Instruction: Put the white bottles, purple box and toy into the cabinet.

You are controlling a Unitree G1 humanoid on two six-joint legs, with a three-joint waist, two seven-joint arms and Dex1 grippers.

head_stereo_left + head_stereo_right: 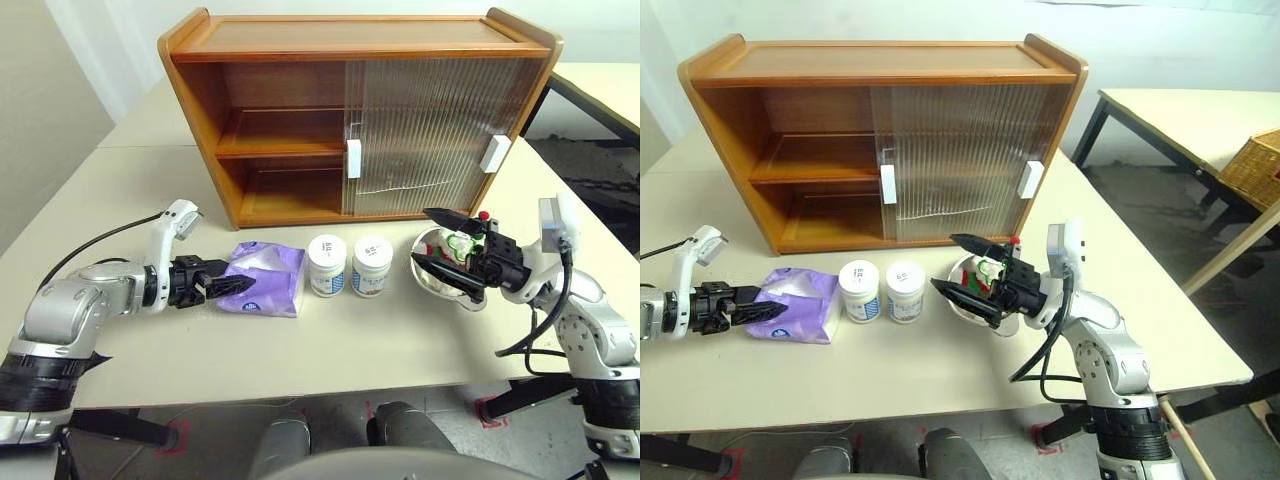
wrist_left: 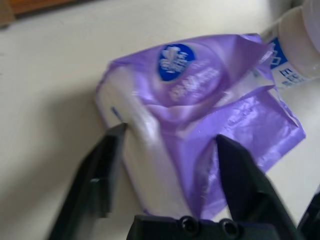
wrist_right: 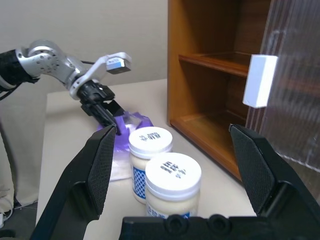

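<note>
From the head we look forward and down through two eyes, both taking in the bench [image 1: 300, 370] and the cabinet [image 1: 350, 110] at its far side. Our left wrist camera sits very close over the purple box [image 2: 200, 120]. Our right wrist camera looks level across the bench at the white bottles [image 3: 160, 165], the cabinet's open shelves and the box.

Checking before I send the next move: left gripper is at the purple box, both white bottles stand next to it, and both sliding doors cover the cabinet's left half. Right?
Not quite. The doors cover the cabinet's right half, leaving the left shelves open, as the left eye view shows. The left gripper straddles the purple box, with the white bottles beside it.
</note>
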